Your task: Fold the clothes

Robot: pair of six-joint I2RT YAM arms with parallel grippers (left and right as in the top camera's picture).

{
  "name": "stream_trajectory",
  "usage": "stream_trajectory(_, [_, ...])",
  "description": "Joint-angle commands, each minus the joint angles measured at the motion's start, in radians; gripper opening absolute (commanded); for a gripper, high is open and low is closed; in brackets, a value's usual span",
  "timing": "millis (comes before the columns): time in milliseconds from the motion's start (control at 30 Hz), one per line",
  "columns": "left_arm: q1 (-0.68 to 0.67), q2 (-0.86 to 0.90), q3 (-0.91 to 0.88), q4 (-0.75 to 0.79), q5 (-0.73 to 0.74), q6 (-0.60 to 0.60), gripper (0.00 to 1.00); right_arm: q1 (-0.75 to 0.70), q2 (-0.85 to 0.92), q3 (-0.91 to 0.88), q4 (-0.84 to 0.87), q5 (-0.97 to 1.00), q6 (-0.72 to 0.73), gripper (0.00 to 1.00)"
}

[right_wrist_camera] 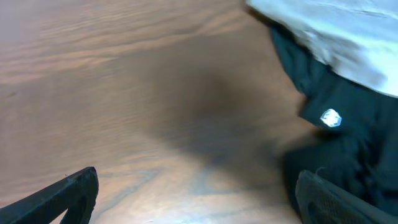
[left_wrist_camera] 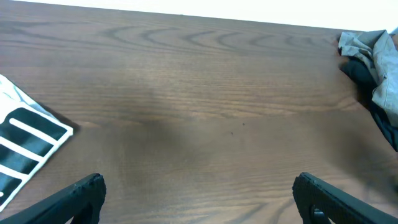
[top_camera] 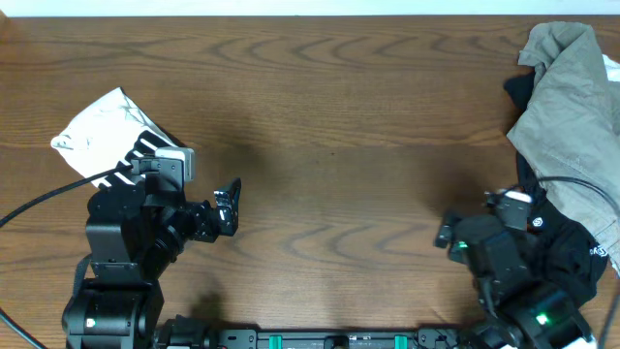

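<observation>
Nearest to us in each wrist view are the dark fingertips. The left gripper (left_wrist_camera: 199, 186) stands with its jaws wide apart, only bare wood between them. The right gripper (right_wrist_camera: 198, 183) is spread just as wide and holds nothing.

The white T-shirt (top_camera: 102, 131) lies on the left part of the table (top_camera: 329, 116) as a compact, straight-edged packet turned at an angle. We see its black stripes on the side nearest the left arm, which hides its near corner from above. In the left wrist view the T-shirt (left_wrist_camera: 25, 140) sits at the left edge of the picture, well aside from the open fingers.

From above, the left gripper (top_camera: 228, 204) points towards the middle of the table, apart from the shirt. A black cable (top_camera: 39, 199) runs off to the left from that arm.

Across the bare middle, the right gripper (top_camera: 446, 236) hangs low near the front edge. Just beside it lies the black garment (top_camera: 557, 247), whose small white logo (right_wrist_camera: 330, 117) shows in the right wrist view. The grey-olive garment (top_camera: 567, 97) lies crumpled at the far right, overlapping the black one.
</observation>
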Motion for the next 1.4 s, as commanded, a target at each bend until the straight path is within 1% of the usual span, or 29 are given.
stream_trajectory(0, [0.002,0.0,0.002,0.002,-0.009,0.013,0.98,-0.12,-0.074,-0.011,-0.034,-0.058,0.016,0.99])
stream_trajectory(133, [0.002,0.0,0.002,0.002,-0.009,0.013,0.98,-0.262,-0.187,-0.013,-0.056,-0.064,0.009,0.99])
stream_trajectory(233, [0.002,0.0,0.002,0.002,-0.009,0.013,0.98,-0.328,-0.269,-0.028,-0.035,-0.065,-0.099,0.99])
stream_trajectory(367, [0.002,0.0,0.002,0.002,-0.009,0.013,0.98,-0.394,-0.392,-0.094,0.04,-0.073,-0.217,0.99])
stream_trajectory(433, [0.002,0.0,0.002,0.002,-0.009,0.013,0.98,-0.417,-0.459,-0.145,0.097,-0.093,-0.26,0.99])
stream_trajectory(467, [0.002,-0.001,0.002,0.002,-0.009,0.013,0.98,-0.43,-0.5,-0.18,0.144,-0.123,-0.303,0.99])
stream_trajectory(600, [0.002,0.0,0.002,0.002,-0.009,0.013,0.98,-0.478,-0.627,-0.302,0.332,-0.311,-0.494,0.99])
stream_trajectory(700, [0.002,0.0,0.002,0.002,-0.009,0.013,0.98,-0.512,-0.619,-0.378,0.492,-0.4,-0.576,0.99])
stream_trajectory(933, [0.002,0.0,0.002,0.002,-0.009,0.013,0.98,-0.534,-0.622,-0.617,0.844,-0.42,-0.575,0.99])
stream_trajectory(1067, [0.002,0.0,0.002,0.002,-0.009,0.013,0.98,-0.534,-0.622,-0.631,0.854,-0.472,-0.575,0.99])
stream_trajectory(1367, [0.002,0.0,0.002,0.002,-0.009,0.013,0.98,-0.534,-0.622,-0.631,0.847,-0.473,-0.575,0.99])
